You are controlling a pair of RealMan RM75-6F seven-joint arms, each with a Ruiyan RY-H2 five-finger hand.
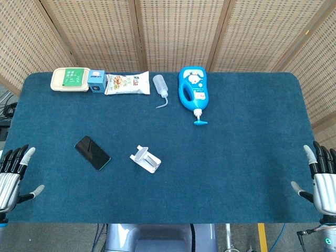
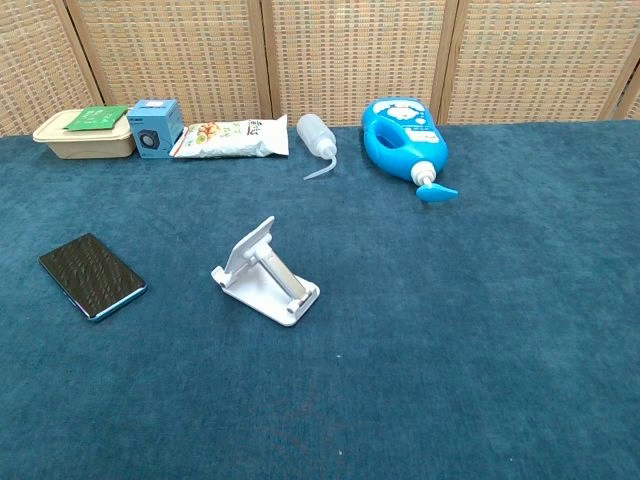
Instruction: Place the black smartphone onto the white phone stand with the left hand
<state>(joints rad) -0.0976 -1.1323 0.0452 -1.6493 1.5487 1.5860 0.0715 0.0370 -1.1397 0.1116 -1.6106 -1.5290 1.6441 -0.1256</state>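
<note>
Lying flat at centre left of the table, the phone point(image 1: 92, 153) sits left of the stand point(image 1: 145, 159), untouched. Both hands, left point(image 1: 13, 173) and right point(image 1: 321, 176), wait at the lower corners, fingers spread, empty. Thin, rigid, probably slick glass: pinch its long edges.

Bright, even overhead light is falling on the dark blue carpeted desk point(image 1: 236, 157), casting only faint, soft shadows; both views are staying sharp, without glare.
</note>
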